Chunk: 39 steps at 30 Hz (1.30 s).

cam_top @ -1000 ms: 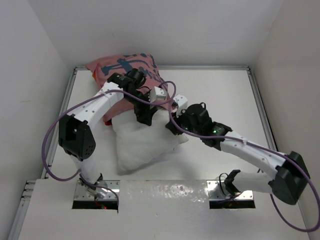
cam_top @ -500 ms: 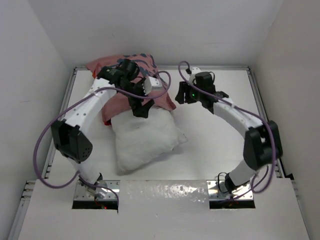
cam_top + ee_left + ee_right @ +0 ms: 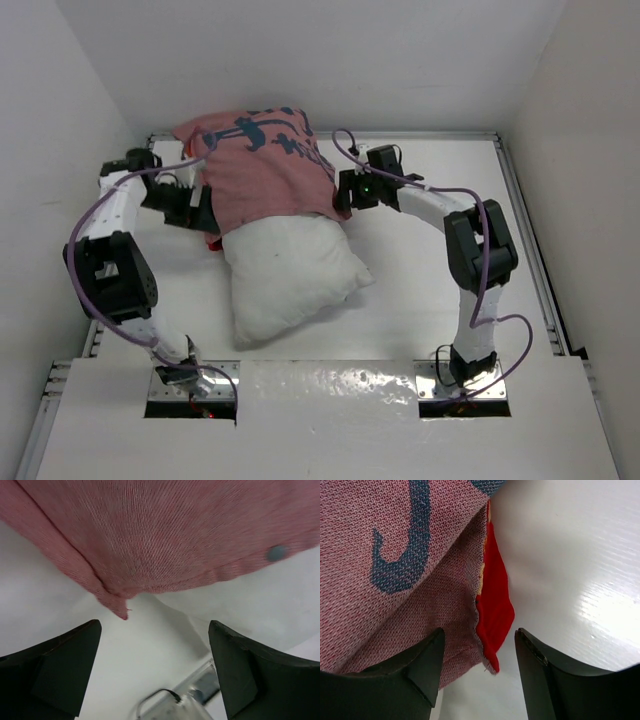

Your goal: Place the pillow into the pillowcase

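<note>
Top external: pillow (image 3: 295, 275) lengthwise near-to-far, far end under pillowcase (image 3: 265, 175); left hand (image 3: 154, 632), right hand (image 3: 479, 640) open.

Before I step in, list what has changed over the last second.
The left gripper swung from over the top of the pillow out to the left edge of the pillowcase. The right gripper left the pillow's right side and moved back to the pillowcase's right edge. Both stand open. The pillowcase now lies spread over the pillow's far end. The pillow stayed put.
</note>
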### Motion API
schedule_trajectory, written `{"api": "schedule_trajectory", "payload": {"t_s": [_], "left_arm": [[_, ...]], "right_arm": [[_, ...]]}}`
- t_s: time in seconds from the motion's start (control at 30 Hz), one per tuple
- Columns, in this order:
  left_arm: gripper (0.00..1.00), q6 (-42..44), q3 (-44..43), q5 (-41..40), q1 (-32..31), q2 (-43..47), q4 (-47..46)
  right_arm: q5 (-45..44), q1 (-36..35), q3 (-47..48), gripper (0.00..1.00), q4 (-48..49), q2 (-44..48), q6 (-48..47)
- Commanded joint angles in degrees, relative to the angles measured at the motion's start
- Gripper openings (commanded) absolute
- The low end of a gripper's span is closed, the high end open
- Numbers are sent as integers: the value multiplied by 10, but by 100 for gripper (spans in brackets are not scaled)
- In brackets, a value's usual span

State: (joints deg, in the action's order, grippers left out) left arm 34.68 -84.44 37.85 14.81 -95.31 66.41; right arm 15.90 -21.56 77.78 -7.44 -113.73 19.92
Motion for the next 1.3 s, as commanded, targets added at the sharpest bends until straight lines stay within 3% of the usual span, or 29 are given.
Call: {"api": "schedule_trajectory", "payload": {"t_s": [0.0,0.23,0.5,0.63,0.7,0.73,0.8,0.9,0.97,1.0,1.17,1.27], "left_arm": [[87,-60,51,1,-7,15,-67],[78,-108,83,-46,14,-22,-181],[69,-116,120,5,18,-45,-237],[70,-74,124,44,9,-86,-197],[58,-44,132,40,3,-98,-182],[30,-37,135,47,3,-101,-183],[0,-34,130,57,4,-108,-188],[0,60,86,185,8,-117,-124],[0,149,30,241,9,-129,13],[0,237,9,285,9,-132,91],[0,200,-7,359,15,-33,91],[0,122,-84,471,19,-17,91]], "right_arm": [[33,-2,22,57,27,-24,-19],[61,-1,-3,55,71,-57,-1],[101,-2,-6,47,117,-75,15],[122,-3,-14,37,136,-75,20],[127,-2,-32,16,168,-66,33],[126,-2,-41,0,182,-56,39],[134,-2,-74,0,226,-44,59],[156,-2,-132,0,273,2,76],[160,-4,-195,0,301,67,84],[164,-7,-227,0,303,116,87],[185,-16,-273,0,306,280,148],[200,-16,-248,0,304,361,205]]}}
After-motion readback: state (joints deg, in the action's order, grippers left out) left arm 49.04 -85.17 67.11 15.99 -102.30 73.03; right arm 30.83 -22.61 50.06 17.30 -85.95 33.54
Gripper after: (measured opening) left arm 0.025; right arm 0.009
